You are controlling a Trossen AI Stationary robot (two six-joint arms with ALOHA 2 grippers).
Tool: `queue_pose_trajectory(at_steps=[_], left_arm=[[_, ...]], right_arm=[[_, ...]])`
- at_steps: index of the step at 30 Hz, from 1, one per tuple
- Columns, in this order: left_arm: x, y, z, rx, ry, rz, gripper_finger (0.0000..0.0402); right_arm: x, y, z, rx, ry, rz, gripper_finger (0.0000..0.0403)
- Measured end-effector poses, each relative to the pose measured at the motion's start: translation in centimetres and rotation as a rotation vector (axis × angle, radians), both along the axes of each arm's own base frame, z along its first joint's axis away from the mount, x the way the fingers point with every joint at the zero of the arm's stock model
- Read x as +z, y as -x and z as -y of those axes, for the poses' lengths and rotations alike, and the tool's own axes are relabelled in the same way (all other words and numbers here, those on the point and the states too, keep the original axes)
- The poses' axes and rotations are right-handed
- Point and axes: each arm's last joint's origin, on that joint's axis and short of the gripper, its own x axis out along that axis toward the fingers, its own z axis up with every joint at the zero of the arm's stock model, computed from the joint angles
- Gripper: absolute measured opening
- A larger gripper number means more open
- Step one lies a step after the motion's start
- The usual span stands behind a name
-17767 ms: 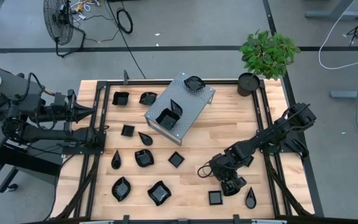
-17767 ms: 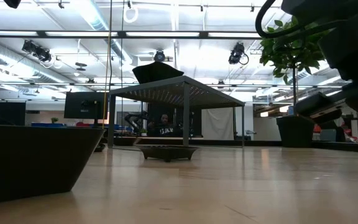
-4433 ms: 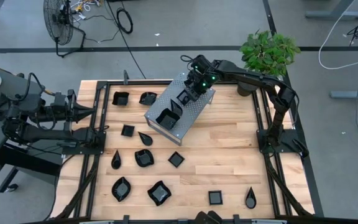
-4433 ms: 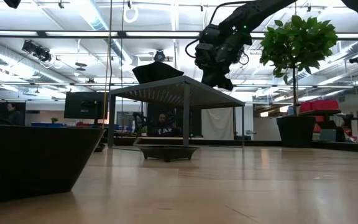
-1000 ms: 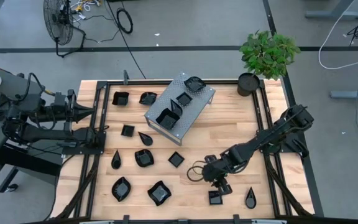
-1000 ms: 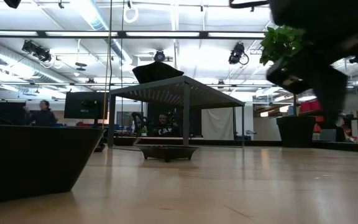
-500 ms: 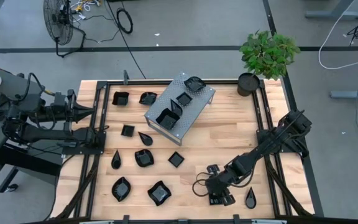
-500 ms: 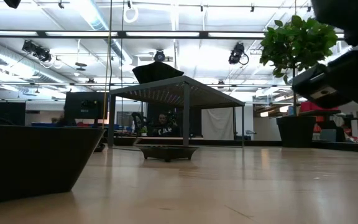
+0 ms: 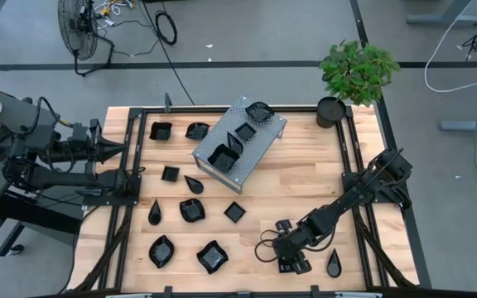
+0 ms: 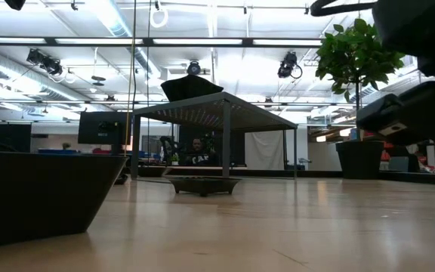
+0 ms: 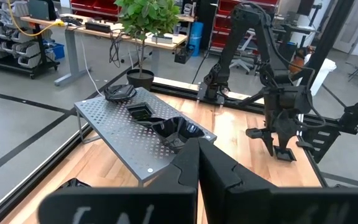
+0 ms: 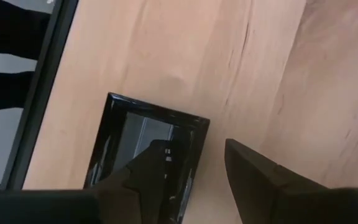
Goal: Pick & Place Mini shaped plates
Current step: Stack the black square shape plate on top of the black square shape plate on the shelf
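Several glossy black mini shaped plates lie flat on the wooden table (image 9: 305, 182), among them a teardrop plate (image 9: 333, 265) near the front right. Four more sit on the grey metal box (image 9: 267, 136). My right gripper (image 9: 292, 263) is open, slanting down over a small square plate (image 12: 135, 143) near the table's front edge. One finger (image 12: 148, 180) is over the plate's hollow and the other (image 12: 253, 180) is outside its rim (image 12: 197, 149). In the high view this plate is mostly hidden under the gripper. My left gripper (image 11: 197, 165) waits shut above the table's left edge. My right gripper comes at the square plate slanting down from the right and far side, with its fingers astride one rim (image 12: 197, 149). Whether either finger touches the plate, I cannot tell. The plate lies flat on the table.
A potted plant (image 9: 331, 110) stands at the far right corner. Black rails (image 9: 358, 207) run along the table's sides. Loose plates (image 9: 192, 210) crowd the left half. Bare wood lies between the box and my right arm.
My right gripper has moved toward the table's near edge and down, coming over the small square plate, which has stayed where it was. Over the last half second the gripper has kept nearly still.
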Motion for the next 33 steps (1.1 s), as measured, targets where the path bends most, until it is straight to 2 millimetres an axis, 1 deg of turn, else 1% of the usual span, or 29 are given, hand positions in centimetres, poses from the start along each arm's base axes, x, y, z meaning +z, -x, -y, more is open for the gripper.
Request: queue_pose_trajectory(at_steps=[3,8,11,15,20,26,28,33], left_arm=[[0.0,0.0,0.0,0.001,0.0,0.0,0.0005],[0.0,0.0,0.0,0.0,0.0,0.0,0.0005],[0.0,0.0,0.0,0.0,0.0,0.0,0.0005],[0.0,0.0,0.0,0.0,0.0,0.0,0.0005],[0.0,0.0,0.0,0.0,0.0,0.0,0.0005],[0.0,0.0,0.0,0.0,0.0,0.0,0.0005],[0.0,0.0,0.0,0.0,0.001,0.0,0.0005],[0.0,0.0,0.0,0.0,0.0,0.0,0.0005]], right_arm=[[-0.7,0.4,0.3,-0.026,-0.019,-0.012,0.0168],[-0.8,0.5,0.3,-0.056,-0.032,-0.024,0.0168],[-0.8,0.4,0.3,-0.06,-0.037,-0.021,0.0161],[-0.8,0.4,0.3,-0.073,-0.041,-0.024,0.0131],[-0.5,0.4,0.5,-0.073,-0.054,-0.022,0.0077],[0.1,-0.1,1.2,-0.09,-0.079,-0.015,0.0012],[0.5,-0.3,1.6,-0.1,-0.086,-0.004,0.0005],[1.4,-1.0,2.9,-0.133,-0.108,0.019,0.0003]])
